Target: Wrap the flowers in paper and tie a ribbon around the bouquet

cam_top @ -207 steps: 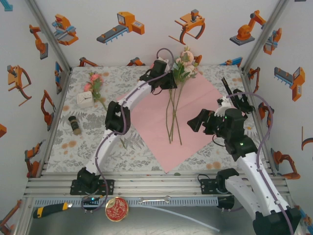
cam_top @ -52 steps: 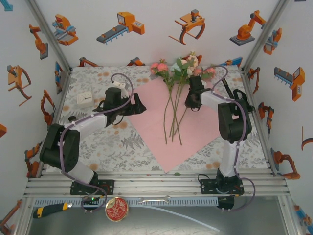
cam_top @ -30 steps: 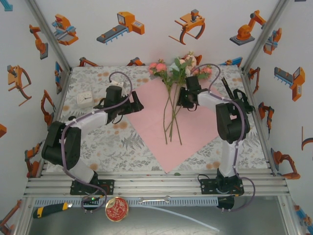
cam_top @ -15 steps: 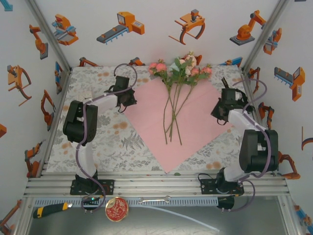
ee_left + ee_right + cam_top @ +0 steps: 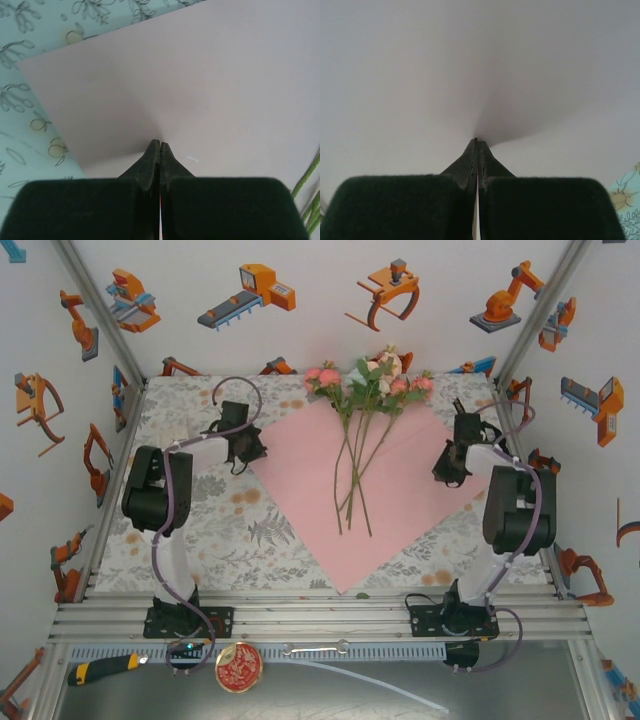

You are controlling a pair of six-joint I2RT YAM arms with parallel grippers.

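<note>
The paper (image 5: 320,500) lies flat as a pink diamond on the tablecloth. The flowers (image 5: 365,380) rest on it, blooms at the far corner and green stems (image 5: 352,480) running down its middle. My left gripper (image 5: 250,452) sits at the paper's left corner, shut on the paper (image 5: 200,75), with a crease rising to its tips (image 5: 160,143). A few stems (image 5: 310,185) show at that view's right edge. My right gripper (image 5: 447,468) is shut on the paper's right corner, the sheet (image 5: 420,75) puckered at its tips (image 5: 477,140). A black end of a stiff tool shows behind the right arm.
Aluminium frame posts (image 5: 95,540) and printed walls box in the table on three sides. On the near shelf lie a yellow-handled tool (image 5: 100,668) and a round red tin (image 5: 238,667). Floral tablecloth (image 5: 250,530) lies bare on both sides of the paper.
Both arms swung outward, the right one away from the stems, to the paper's side corners. Both grippers closed there, pinching the sheet. The pink flowers from the table's left now lie with the others on the paper.
</note>
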